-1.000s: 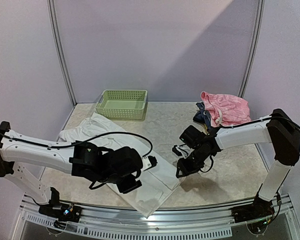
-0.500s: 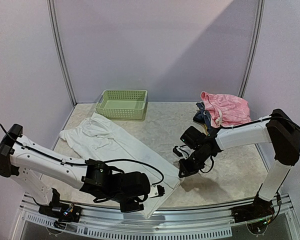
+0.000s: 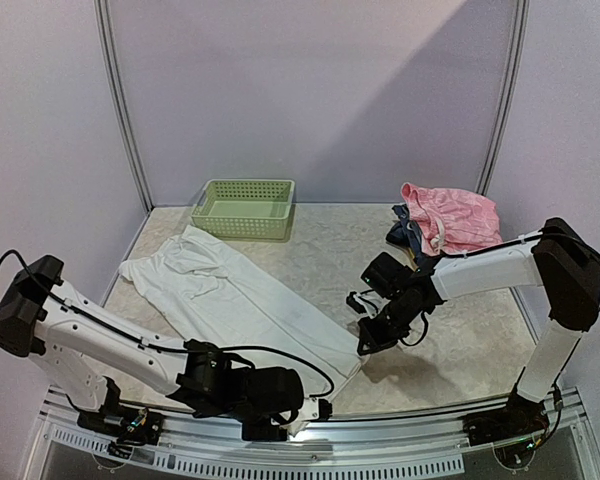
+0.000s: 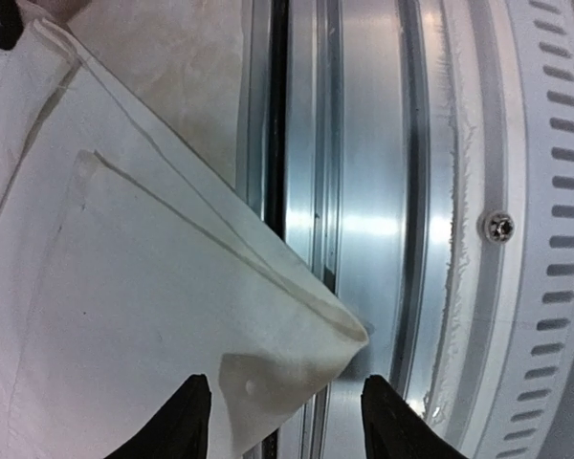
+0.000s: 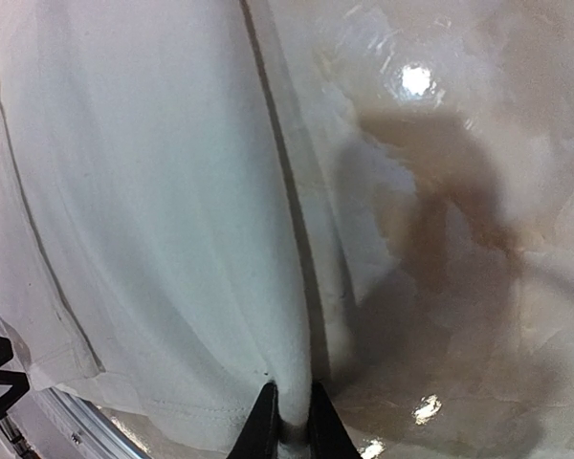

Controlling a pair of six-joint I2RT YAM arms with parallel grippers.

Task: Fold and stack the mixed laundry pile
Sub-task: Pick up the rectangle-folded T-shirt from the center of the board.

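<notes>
So the white piece (image 3: 240,300) is spread flat on the surface (image 3: 470,340), long axis running diagonally from far left, by the basket (image 3: 243,208), down to near right. Its near corner pokes out over the metal rail (image 4: 364,191) at the near edge.

That corner is the bit that matters. The left end effector (image 4: 287,421) sits low right at the near edge, about half open, and the corner lies just ahead of its two fingers (image 4: 187,426) and partly between them. Nothing is clamped there yet. It's clearly the nearer arm for that corner; my guess is it only has to push in a touch and close.

The right end effector (image 5: 289,426) is pinched nearly closed on a raised fold at the cloth's right edge, just right of that corner. So one edge is held and the other isn't yet.

Count: at least three garments to fold. The white one is here, and the pink piece (image 3: 450,218) is bunched at the far right on top of some dark blue clothes (image 3: 404,236), right beside the right arm. One basket, with nothing visible in it from this angle.
</notes>
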